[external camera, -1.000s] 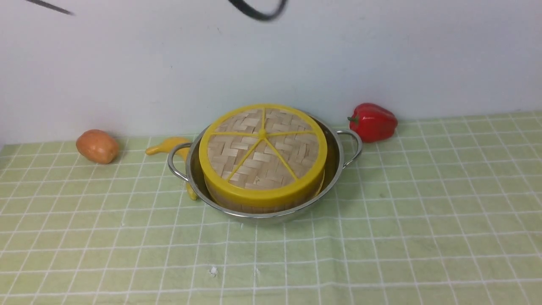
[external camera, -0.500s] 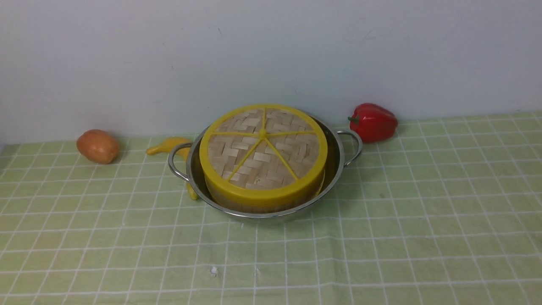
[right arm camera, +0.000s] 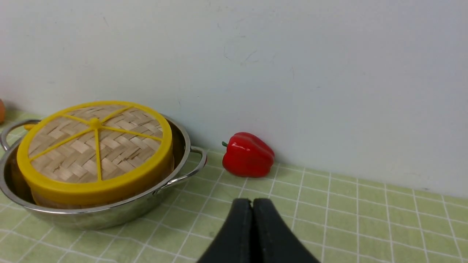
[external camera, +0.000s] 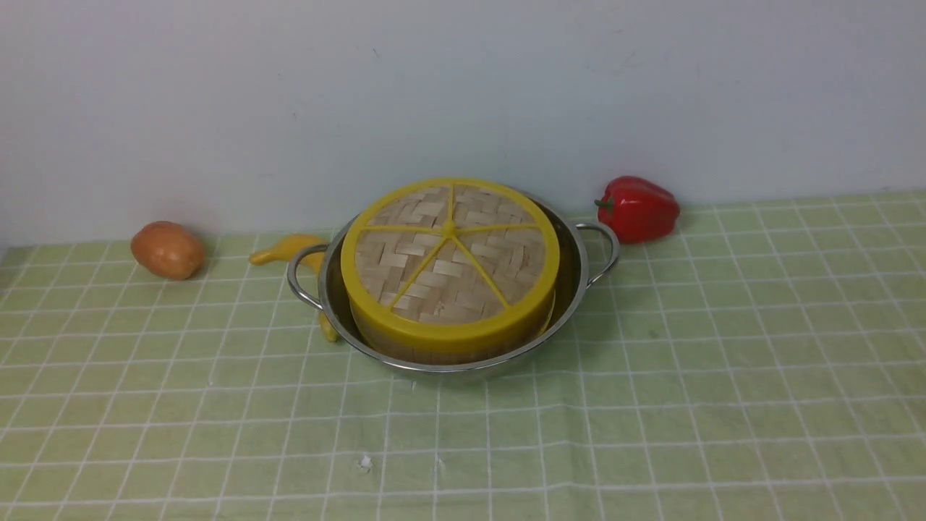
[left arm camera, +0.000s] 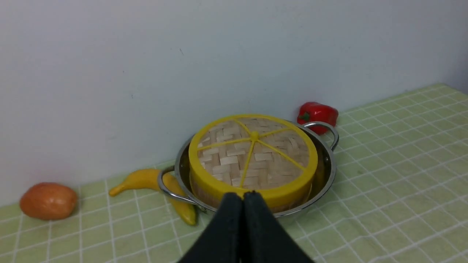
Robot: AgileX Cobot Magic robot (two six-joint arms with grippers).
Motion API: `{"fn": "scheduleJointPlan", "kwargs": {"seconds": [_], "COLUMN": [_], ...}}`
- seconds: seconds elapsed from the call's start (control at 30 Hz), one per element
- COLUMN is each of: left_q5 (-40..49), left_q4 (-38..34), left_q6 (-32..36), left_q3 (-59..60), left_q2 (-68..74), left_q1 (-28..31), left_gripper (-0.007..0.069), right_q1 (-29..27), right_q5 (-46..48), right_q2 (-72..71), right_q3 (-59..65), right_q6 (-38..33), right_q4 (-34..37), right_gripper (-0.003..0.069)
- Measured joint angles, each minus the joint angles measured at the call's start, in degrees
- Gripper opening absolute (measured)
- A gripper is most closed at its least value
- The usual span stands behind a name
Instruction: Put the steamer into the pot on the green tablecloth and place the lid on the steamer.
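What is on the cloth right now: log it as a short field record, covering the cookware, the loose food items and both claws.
pot: wide shiny steel pot with two loop handles, on the pale green grid tablecloth
steamer: round bamboo basket seated inside the pot
lid: flat woven bamboo disc with yellow rim, on the steamer
left of pot: orange oval fruit; yellow banana touching the pot
right of pot: red bell pepper, apart
left claw: shut, empty
right claw: shut, empty
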Motion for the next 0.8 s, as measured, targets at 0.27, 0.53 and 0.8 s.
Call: {"fn": "scheduleJointPlan", "kwargs": {"seconds": [0.27,0.53,0.8], "left_q5": [-1.3,-1.9,-5.0], "left_q4": [-0.7,-0.8,2.3], "left_q6": [-1.7,-1.7,-0.9], "left_q3": [1.5,1.8,8.7], "left_q2": [0.1,0.1,-6.1], "left_q1": [0.0,0.7,18.1], "left_gripper": [0.0001,0.0020,0.0032], "right_q1": [0.0,0.0,0.0], "right_q5": [-0.1,-0.1,-0.2], "right_q2": [0.0,0.0,0.0], "right_q3": [0.0,0.0,0.0], "right_q6": [0.0,0.0,0.0], "right_q4": [0.1,0.2,0.2], "right_gripper": [0.0005,0.0025,0.0042]}}
